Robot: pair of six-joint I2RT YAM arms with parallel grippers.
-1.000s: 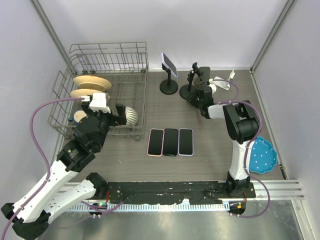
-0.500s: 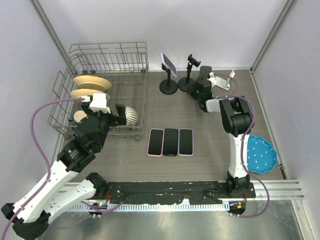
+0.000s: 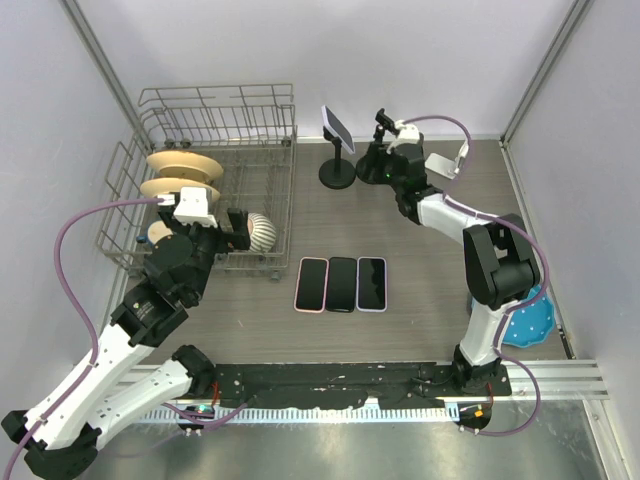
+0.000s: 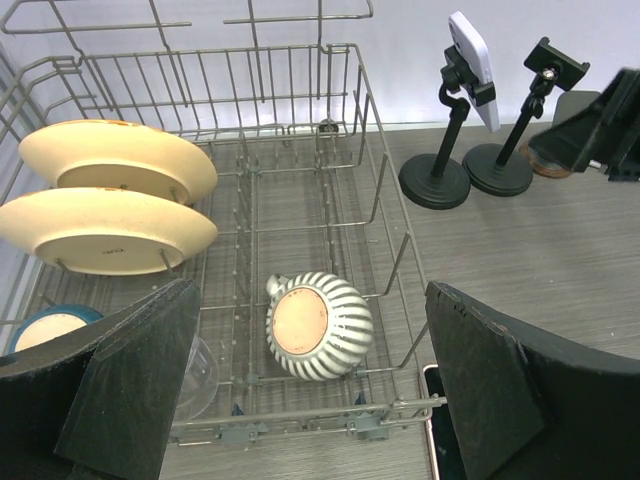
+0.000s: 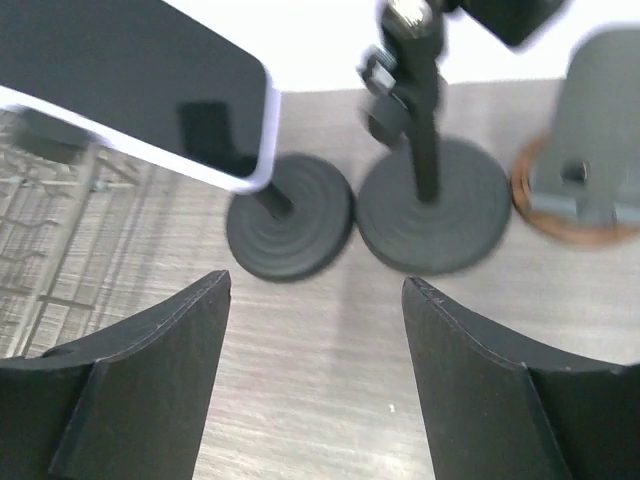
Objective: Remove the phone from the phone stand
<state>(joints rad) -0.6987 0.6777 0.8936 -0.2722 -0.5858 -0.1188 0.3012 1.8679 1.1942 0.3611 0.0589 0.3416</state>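
Observation:
A phone with a white rim and dark screen sits tilted in the clamp of a black stand at the back of the table. It fills the top left of the right wrist view, with the stand's round base below it. It also shows in the left wrist view. My right gripper is open and empty, well above the table just in front of the two stand bases. My left gripper is open and empty over the dish rack.
A second black stand with an empty clamp stands right beside the first. A grey holder on a brown base is to its right. Three phones lie flat mid-table. The rack holds plates and a striped pot. A blue item lies far right.
My right gripper has moved back and left, up close to the two stands, and the arm has stretched out. The empty stand has shifted back a little. The left arm has barely moved.

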